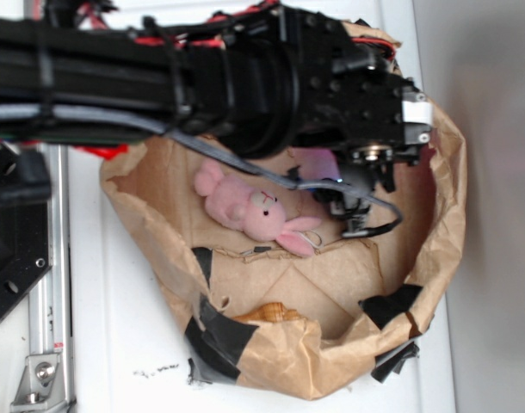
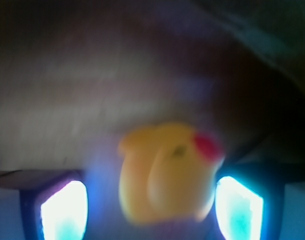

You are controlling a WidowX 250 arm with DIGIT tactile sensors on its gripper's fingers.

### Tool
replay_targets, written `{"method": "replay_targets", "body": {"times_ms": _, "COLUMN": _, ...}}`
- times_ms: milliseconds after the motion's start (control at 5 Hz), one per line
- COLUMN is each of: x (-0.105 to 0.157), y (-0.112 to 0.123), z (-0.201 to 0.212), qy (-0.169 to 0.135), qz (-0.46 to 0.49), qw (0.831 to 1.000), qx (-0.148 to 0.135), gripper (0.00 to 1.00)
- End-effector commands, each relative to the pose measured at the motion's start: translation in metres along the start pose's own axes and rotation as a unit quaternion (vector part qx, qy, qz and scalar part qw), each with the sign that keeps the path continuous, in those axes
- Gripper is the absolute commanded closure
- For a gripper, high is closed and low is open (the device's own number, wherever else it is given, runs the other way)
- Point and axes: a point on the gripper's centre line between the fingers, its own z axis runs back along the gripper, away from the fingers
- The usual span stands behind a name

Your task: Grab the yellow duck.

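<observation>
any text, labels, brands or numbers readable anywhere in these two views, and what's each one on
None can be read in either view.
paper bag: plain brown paper with black tape patches, no print visible.
pink plush bunny: no tag or lettering visible.
robot arm: no legible marking; the white patch near the wrist shows no characters.
white table: small dark scuffs near the bag, not lettering.
yellow duck: the wrist view is too blurred to show any marking.
</observation>
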Motion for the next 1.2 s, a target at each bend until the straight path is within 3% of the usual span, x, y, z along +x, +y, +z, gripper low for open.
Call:
{"method": "replay_targets", "body": {"times_ms": 0, "x": 0.013, "y": 0.010, "z": 0.001, "qy": -0.017, "qz": 0.019, "qw": 1.000, "qx": -0.002, "gripper": 1.00}}
{"method": "replay_targets", "body": {"times_ms": 200, "x": 0.009, "y": 0.006, "z": 0.007, "qy": -0.017, "qz": 0.006, "qw": 1.000, "qx": -0.004, "gripper": 1.00}}
{"method": "replay_targets", "body": {"times_ms": 400, "x": 0.004, "y": -0.002, "z": 0.024, "qy": -0.016, "qz": -0.022, "qw": 0.999, "qx": -0.028, "gripper": 1.00}}
{"method": "replay_targets", "body": {"times_ms": 600, "x": -0.006, "y": -0.030, "z": 0.080, "qy": 0.021, "qz": -0.040, "qw": 0.998, "qx": -0.049, "gripper": 1.00}}
{"method": "replay_targets", "body": {"times_ms": 800, "x": -0.003, "y": -0.026, "z": 0.134, "qy": 0.046, "qz": -0.073, "qw": 0.990, "qx": -0.110, "gripper": 1.00}}
{"method": "replay_targets", "body": {"times_ms": 1000, "x": 0.001, "y": -0.031, "z": 0.176, "qy": 0.034, "qz": -0.074, "qw": 0.993, "qx": -0.081, "gripper": 1.00}}
